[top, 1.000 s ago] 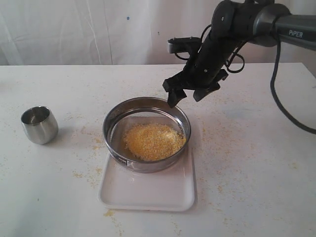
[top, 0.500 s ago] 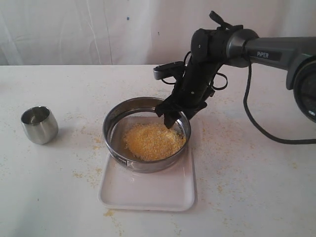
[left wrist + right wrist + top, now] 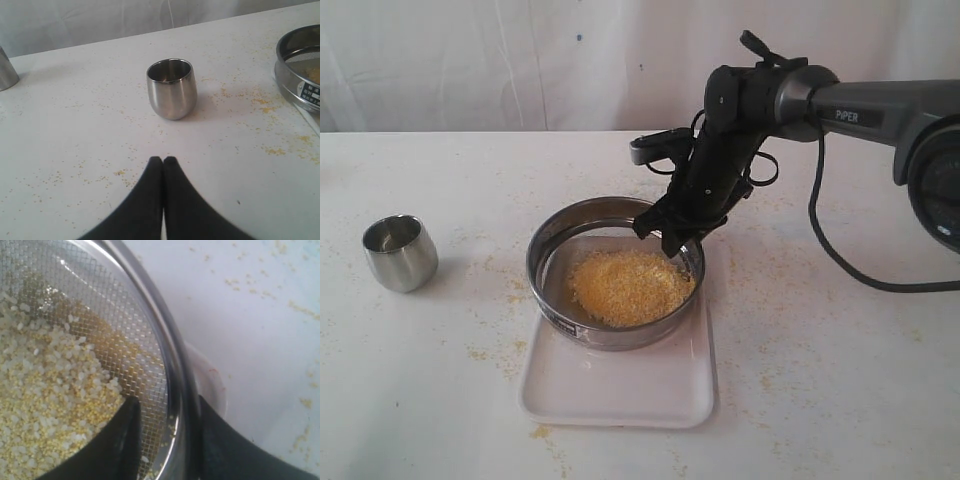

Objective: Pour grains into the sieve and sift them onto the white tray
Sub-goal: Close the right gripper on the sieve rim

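The sieve [image 3: 610, 335] sits on the white tray [image 3: 620, 392], with a heap of yellow and whitish grains [image 3: 628, 285] on its mesh. My right gripper [image 3: 670, 236] is down at the sieve's far right rim. Up close, it [image 3: 167, 407] is open and straddles the rim [image 3: 175, 365]: one finger is inside over the mesh beside the grains [image 3: 45, 395], the other outside against the wall above the tray [image 3: 212, 382]. My left gripper [image 3: 163, 160] is shut and empty, low over the table, and does not show in the exterior view.
A small rounded steel cup [image 3: 400, 252] stands at the left, upright in front of the left gripper [image 3: 171, 90]. The sieve's edge [image 3: 295, 75] shows at that view's side. Another steel object [image 3: 6, 70] pokes in at its far edge. Yellow specks are strewn over the table.
My right gripper has come down and toward the sieve from above its far rim, and now straddles the rim. Sieve, tray and cup have not moved.
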